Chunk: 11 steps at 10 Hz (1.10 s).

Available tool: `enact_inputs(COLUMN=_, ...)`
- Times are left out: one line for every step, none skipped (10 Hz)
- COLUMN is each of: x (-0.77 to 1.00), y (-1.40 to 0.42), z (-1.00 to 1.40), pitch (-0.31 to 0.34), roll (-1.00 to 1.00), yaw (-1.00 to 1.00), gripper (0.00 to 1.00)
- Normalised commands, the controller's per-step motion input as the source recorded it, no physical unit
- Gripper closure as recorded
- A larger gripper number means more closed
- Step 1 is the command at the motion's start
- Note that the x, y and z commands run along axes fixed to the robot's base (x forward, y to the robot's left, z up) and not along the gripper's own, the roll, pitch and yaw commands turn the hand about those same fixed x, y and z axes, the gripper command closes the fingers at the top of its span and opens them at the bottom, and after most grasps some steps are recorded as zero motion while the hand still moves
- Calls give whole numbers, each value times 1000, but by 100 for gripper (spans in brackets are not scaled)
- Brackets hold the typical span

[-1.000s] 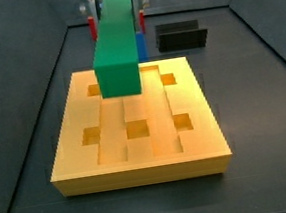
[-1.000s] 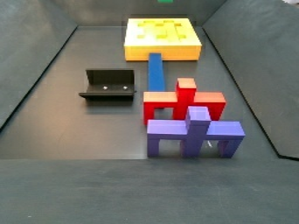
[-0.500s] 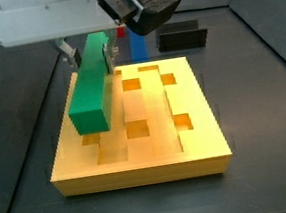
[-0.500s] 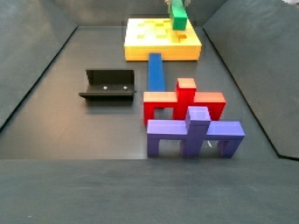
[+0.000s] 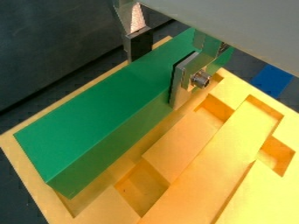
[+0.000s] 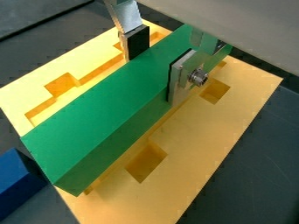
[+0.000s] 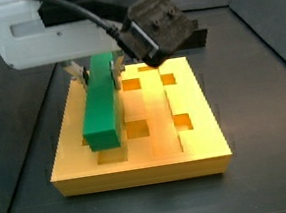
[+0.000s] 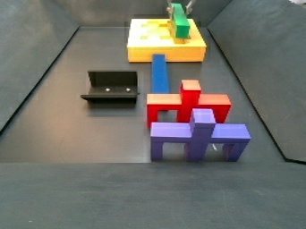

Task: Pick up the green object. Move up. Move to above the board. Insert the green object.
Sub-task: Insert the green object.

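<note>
My gripper is shut on the green object, a long plain green bar. It also shows in a wrist view, with one silver finger on its side. In a side view the green bar hangs level over the left part of the orange-yellow board, one end near a square hole. In a side view the green bar sits above the board at the far end. The board also fills both wrist views.
A long blue bar lies in front of the board. A black fixture stands to its left. A red piece and a purple piece stand nearer. A black box sits behind the board.
The green bar has swung from pointing along the board's middle to its left side and has come lower over the board. The arm has come into view above it.
</note>
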Motion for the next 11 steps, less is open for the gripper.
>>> enact_inputs(x=160, y=-83, z=-371, pitch=-3, roll=224, yaw=23, gripper=100)
enact_inputs(x=149, y=-17, z=-331, pitch=-1, roll=206, yaw=51, gripper=100)
enact_inputs(x=186, y=0, z=-337, pitch=-10, roll=164, yaw=77, gripper=100)
enact_inputs(x=0, y=-89, z=-349, pitch=-60, roll=117, yaw=23, gripper=100)
enact_inputs(x=0, y=-257, z=-206, pitch=-37, roll=164, yaw=0, gripper=100)
enact_inputs(x=0, y=-349, z=-229, pitch=-40, roll=193, yaw=0, gripper=100)
enact_inputs(x=0, y=-214, z=-294, pitch=-44, roll=177, yaw=0, gripper=100)
enact_inputs(x=0, y=-57, z=-314, pitch=-27, roll=141, yaw=0, gripper=100)
enact_inputs(x=0, y=31, z=-357, pitch=-26, roll=24, yaw=0, gripper=100)
enact_inputs(x=0, y=20, z=-274, pitch=0, roll=0, yaw=0, gripper=100)
enact_inputs(x=0, y=0, z=0, pitch=0, roll=0, yaw=0, gripper=100)
